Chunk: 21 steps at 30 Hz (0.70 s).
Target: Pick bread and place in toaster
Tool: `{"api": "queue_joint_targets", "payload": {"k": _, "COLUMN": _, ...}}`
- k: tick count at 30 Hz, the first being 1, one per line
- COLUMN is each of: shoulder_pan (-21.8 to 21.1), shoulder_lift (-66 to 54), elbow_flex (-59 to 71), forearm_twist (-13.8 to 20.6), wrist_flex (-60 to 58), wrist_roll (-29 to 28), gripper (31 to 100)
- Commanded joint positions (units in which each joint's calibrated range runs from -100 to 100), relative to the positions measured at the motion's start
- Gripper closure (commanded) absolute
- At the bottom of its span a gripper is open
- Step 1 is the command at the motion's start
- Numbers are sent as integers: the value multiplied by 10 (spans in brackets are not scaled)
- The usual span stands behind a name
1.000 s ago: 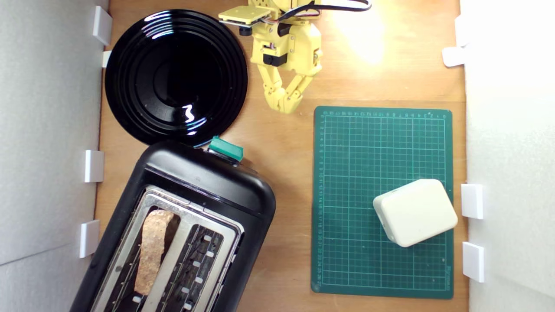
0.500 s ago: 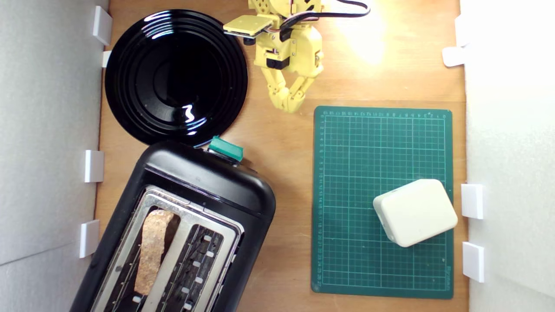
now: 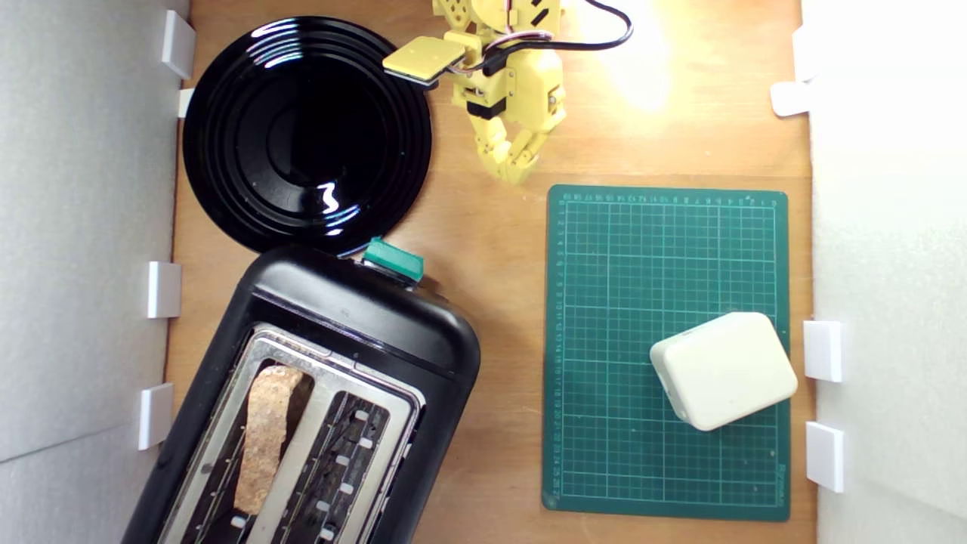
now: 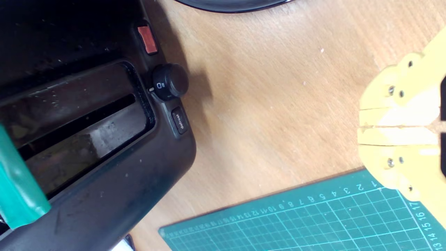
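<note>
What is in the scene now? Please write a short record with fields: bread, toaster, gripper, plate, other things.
bread: standing in the toaster slot nearer the exterior view's left
toaster: other slot has no bread; teal lever at the plate end
gripper: shut, holding nothing, over bare wood
plate: black, nothing on it
other things: cream box on green cutting mat

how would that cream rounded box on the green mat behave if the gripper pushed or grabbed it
The cream box looks rigid and smooth-shelled, so it would probably keep its shape, though the gripper might slip on its rounded edges. It lies flat on the cutting mat, so a push would likely slide it rather than tip or roll it.
</note>
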Motion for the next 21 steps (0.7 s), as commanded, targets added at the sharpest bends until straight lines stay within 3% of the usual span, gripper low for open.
{"api": "queue_joint_targets", "payload": {"k": 1, "shoulder_pan": -3, "shoulder_lift": -6, "elbow_flex": -1, "forearm_twist": -5, "wrist_flex": 5, "wrist_roll": -2, "gripper": 945}}
{"api": "queue_joint_targets", "payload": {"k": 21, "shoulder_pan": -13, "shoulder_lift": -5, "elbow_flex": -3, "forearm_twist": -2, "wrist_flex": 5, "wrist_roll": -44, "gripper": 942}}
